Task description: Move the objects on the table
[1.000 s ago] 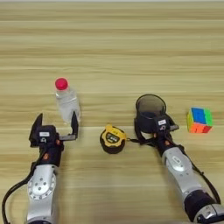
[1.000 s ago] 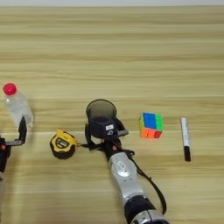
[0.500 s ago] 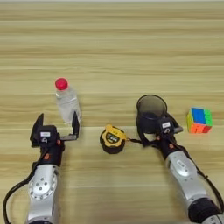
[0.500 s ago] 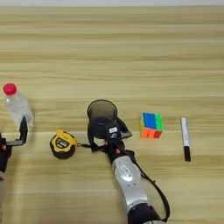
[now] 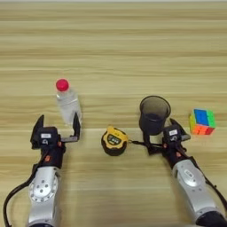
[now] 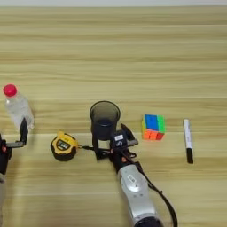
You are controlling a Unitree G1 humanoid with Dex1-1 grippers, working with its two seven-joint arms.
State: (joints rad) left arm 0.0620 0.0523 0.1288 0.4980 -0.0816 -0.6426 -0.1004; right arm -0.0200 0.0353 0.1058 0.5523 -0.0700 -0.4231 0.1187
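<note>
On the wooden table [image 5: 115, 53] a clear bottle with a red cap [image 5: 67, 101] stands at the left. My left gripper [image 5: 57, 127] is open just in front of it, and its right finger is beside the bottle's base. The dark translucent cup [image 5: 154, 114] stands upright at centre right. Right in front of the cup's base sits my right gripper [image 5: 163, 135], open, one finger on each side of that base. The yellow-black tape measure [image 5: 114, 140] lies between the two grippers, its strap trailing right. The puzzle cube [image 6: 153, 127] and the pen [image 6: 188, 141] lie further right.
Bare planks fill the far half of the table. My right forearm [image 6: 133, 190] runs down to the picture's bottom edge, and the left forearm [image 5: 44, 186] does the same at the left.
My right gripper has shifted a little to the right in front of the cup. The left gripper, bottle, tape measure, cube and pen have stayed put.
</note>
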